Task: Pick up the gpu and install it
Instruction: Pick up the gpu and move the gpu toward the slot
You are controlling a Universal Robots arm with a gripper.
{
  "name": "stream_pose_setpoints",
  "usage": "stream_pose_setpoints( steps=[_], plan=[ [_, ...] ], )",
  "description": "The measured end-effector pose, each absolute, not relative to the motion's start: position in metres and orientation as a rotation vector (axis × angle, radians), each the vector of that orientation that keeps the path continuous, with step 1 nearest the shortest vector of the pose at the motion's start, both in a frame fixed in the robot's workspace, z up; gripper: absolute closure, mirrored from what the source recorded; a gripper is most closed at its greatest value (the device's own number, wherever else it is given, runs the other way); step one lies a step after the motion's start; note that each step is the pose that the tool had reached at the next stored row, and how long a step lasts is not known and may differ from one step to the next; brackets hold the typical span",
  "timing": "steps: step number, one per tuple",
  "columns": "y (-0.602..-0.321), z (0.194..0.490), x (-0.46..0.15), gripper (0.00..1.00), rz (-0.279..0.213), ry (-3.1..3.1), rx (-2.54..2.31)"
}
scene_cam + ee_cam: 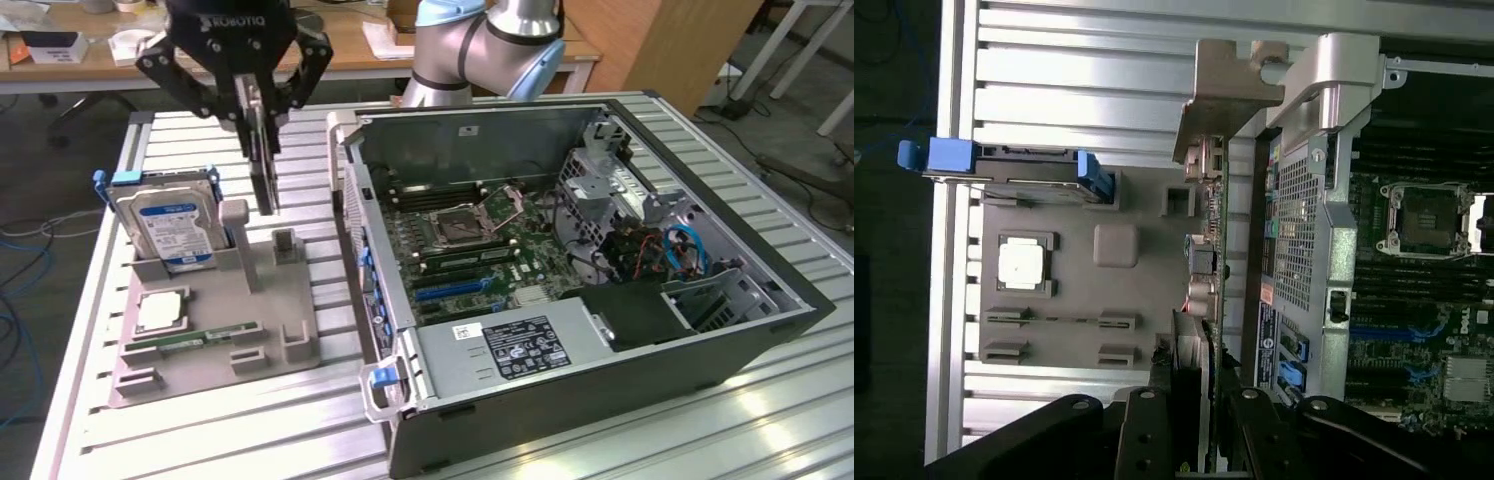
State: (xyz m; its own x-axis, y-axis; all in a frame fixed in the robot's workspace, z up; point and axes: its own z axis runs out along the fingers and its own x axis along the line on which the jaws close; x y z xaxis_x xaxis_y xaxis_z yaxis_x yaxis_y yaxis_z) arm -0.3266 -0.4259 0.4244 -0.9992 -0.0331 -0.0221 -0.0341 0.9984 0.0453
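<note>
The claw point(262, 100), closed on the upper edge of the gpu point(264, 165), holds the card upright and edge-on well above the grey holder tray point(187, 378), between the hard drive point(167, 225) standing in that tray and the open computer case point(641, 390). Probable hazards: the grip is narrow, so the long card may pivot or slip between the fingers, and its hanging end may catch a tray post or the case wall. Farther off, at the motherboard point(467, 235), any such tilt would set the card askew to its slot and jam it.
</note>
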Motion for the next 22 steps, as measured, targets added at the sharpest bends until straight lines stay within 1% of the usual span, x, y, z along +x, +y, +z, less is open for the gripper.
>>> stream_pose_setpoints(
  steps=[4, 12, 22],
  plan=[
    [-0.426, 0.436, -0.327, 0.73, 0.072, 3.118, -0.052],
    [-0.426, 0.436, -0.325, 0.73, 0.072, 3.118, -0.053],
    [-0.426, 0.434, -0.299, 0.73, 0.077, 3.118, -0.052]
  ],
)
